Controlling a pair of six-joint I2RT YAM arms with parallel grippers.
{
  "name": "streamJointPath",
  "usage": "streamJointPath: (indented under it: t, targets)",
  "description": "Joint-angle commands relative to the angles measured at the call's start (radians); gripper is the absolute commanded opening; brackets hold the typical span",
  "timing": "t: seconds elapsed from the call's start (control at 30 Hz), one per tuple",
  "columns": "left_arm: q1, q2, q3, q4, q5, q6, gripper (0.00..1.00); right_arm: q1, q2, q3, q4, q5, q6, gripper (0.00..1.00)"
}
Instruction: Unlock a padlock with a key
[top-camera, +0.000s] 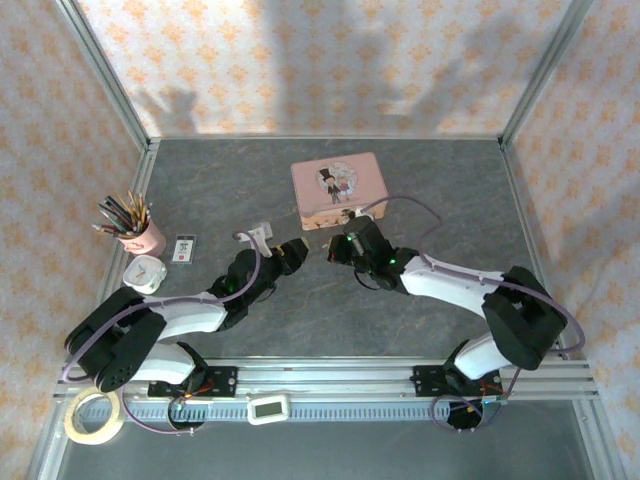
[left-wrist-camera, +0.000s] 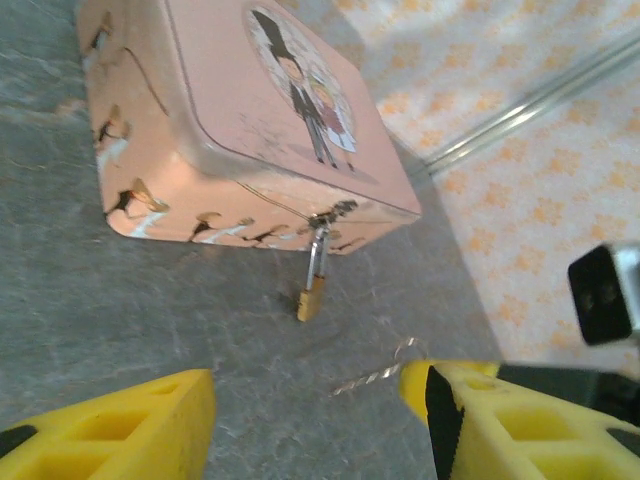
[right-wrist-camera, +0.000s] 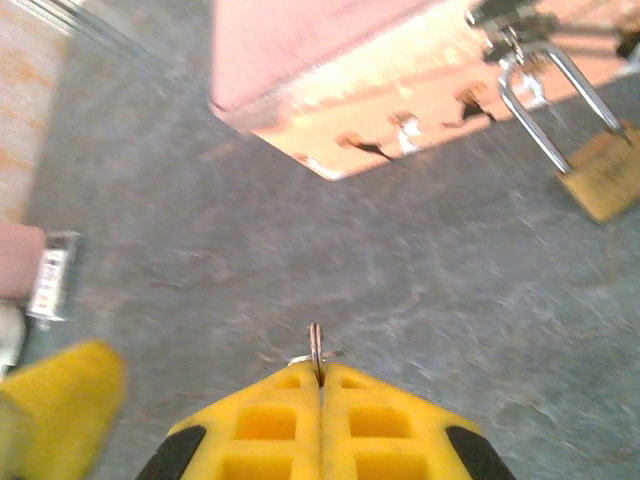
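Right gripper (right-wrist-camera: 318, 372) is clamping the key in front of the pink tin (left-wrist-camera: 260, 110).
Its jaws are pinching the key's head; left gripper (left-wrist-camera: 305, 385) jaws are standing apart. Padlock (left-wrist-camera: 312, 298) is hanging from the tin's front clasp.

The padlock (left-wrist-camera: 311, 300) is brass with a silvery shackle (left-wrist-camera: 317, 255), the tin (left-wrist-camera: 250, 100) pink, the fingers (right-wrist-camera: 270, 430) yellow.
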Motion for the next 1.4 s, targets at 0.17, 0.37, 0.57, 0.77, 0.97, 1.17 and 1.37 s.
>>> streamJointPath:
  t: [0.17, 0.37, 0.57, 0.77, 0.97, 1.17, 1.37]
  targets:
    - [-0.005, 0.087, 0.004, 0.207, -0.009, -0.180, 0.69, -0.015, -0.065, -0.057, 0.193, -0.118, 0.026, 0.00]
    - [-0.005, 0.177, 0.013, 0.347, -0.017, -0.574, 0.71, -0.015, -0.063, -0.053, 0.234, -0.166, 0.005, 0.00]
    - [-0.014, 0.287, 0.048, 0.537, 0.026, -0.837, 0.75, -0.015, -0.032, -0.051, 0.289, -0.213, -0.004, 0.00]
    - [-0.028, 0.352, 0.088, 0.648, 0.048, -0.946, 0.76, -0.015, -0.008, -0.051, 0.321, -0.238, -0.014, 0.00]
    - [-0.032, 0.388, 0.096, 0.719, 0.062, -1.001, 0.76, -0.015, 0.012, -0.053, 0.340, -0.257, -0.015, 0.00]
    - [-0.031, 0.368, 0.071, 0.669, 0.048, -0.973, 0.73, -0.016, -0.014, -0.066, 0.316, -0.234, -0.021, 0.00]
    - [-0.023, 0.389, 0.067, 0.673, 0.050, -0.969, 0.67, -0.015, -0.061, -0.086, 0.286, -0.219, -0.026, 0.00]
